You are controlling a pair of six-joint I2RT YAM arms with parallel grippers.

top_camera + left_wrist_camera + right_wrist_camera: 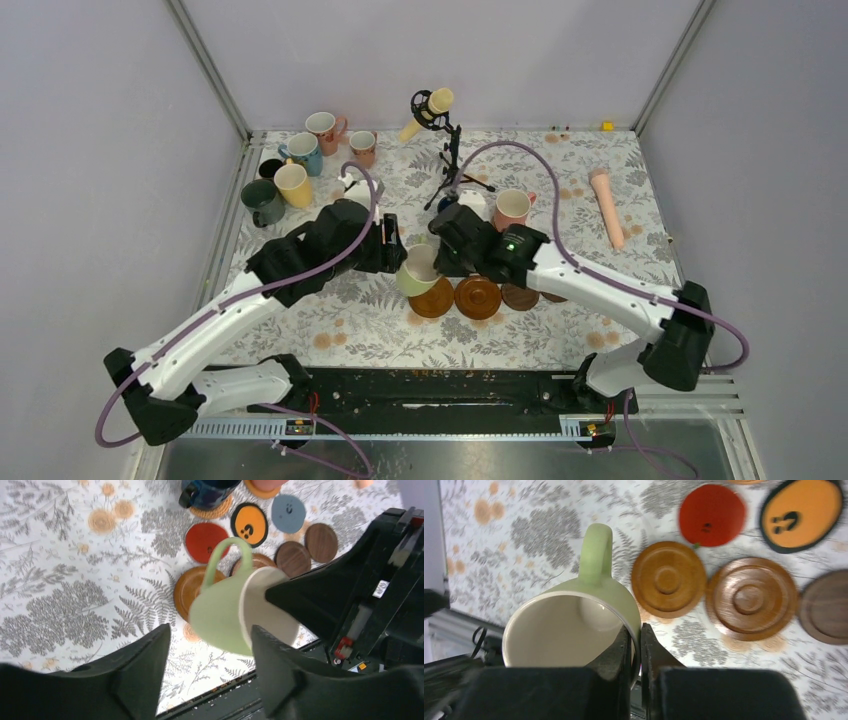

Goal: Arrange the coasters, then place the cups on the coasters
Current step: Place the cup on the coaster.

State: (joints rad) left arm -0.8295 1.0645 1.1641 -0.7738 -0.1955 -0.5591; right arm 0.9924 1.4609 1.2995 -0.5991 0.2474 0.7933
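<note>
Cup-placing step: right tool clamps the rim of the green cup, left tool stands apart — next, lower it squarely onto a wooden coaster.

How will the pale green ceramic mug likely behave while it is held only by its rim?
The pale green ceramic mug looks rigid, so it should not bend. The right gripper pinches only one wall at the rim, so the mug may swing; in the left wrist view it hangs tilted. Its glaze looks smooth, so it could slip.
</note>
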